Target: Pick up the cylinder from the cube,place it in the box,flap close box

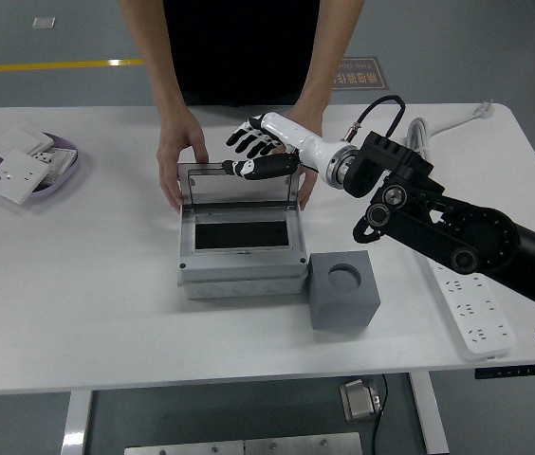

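Head view: grey box [241,256] lid upright; right hand [260,152] fingers spread, empty, at lid's top edge.

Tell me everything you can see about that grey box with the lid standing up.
The grey box looks like a plastic enclosure, rectangular, resting flat on the white table. Its clear hinged lid stands open at the far side. Inside shows a dark rectangular panel. A person's hands hold the lid's sides, and the robot's right hand rests its fingers at the lid's top edge. A grey cube sits just beside its right front corner.
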